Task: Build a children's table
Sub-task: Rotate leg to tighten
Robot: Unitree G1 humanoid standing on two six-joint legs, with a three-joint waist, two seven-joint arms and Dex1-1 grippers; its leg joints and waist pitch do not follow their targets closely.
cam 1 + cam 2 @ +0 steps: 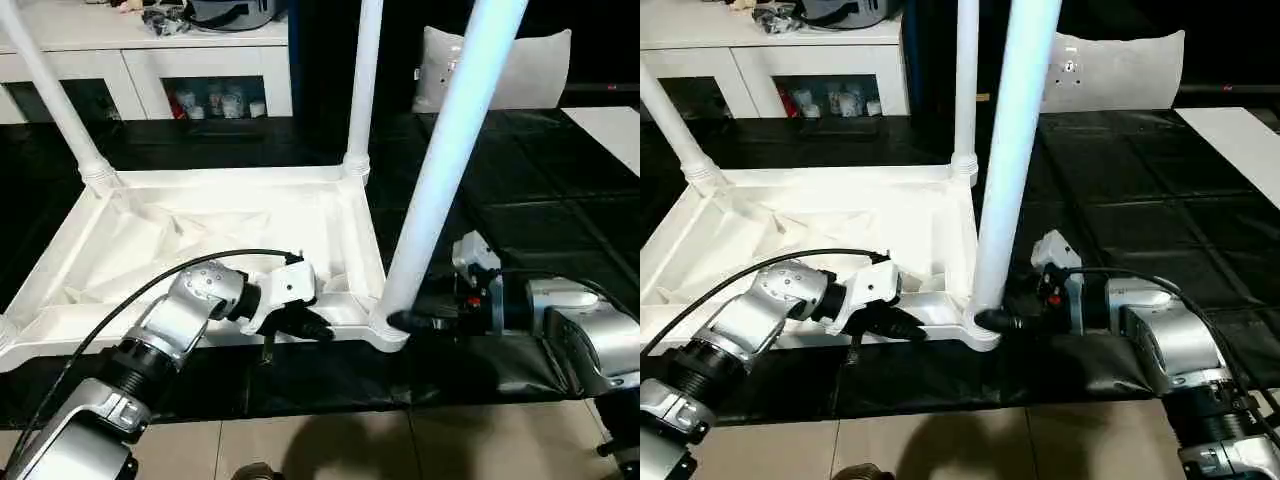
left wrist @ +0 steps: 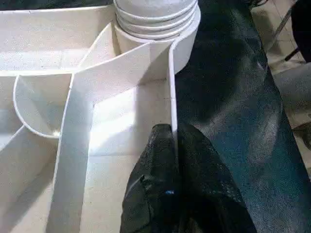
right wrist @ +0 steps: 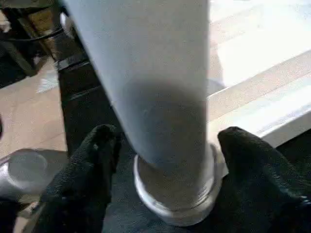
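The white table top (image 1: 160, 215) lies upside down on a black mat, ribbed side up. Three white legs stand in its corner sockets: one at the far left (image 1: 50, 90), one at the far right (image 1: 363, 80), one at the near right (image 1: 450, 150). My left gripper (image 1: 315, 328) is shut on the thin near rim wall of the top, and its fingers (image 2: 194, 160) pinch that wall just beside the near right socket. At the foot of the near right leg (image 3: 160, 97), my right gripper (image 1: 400, 320) stands open, one finger (image 3: 92, 150) on each side with small gaps.
A white cabinet (image 1: 150, 50) with glass doors stands at the back left. A grey cushion (image 1: 520, 65) leans at the back right, and a white panel (image 1: 615, 125) lies at the far right. Tiled floor (image 1: 330, 450) begins at the mat's near edge.
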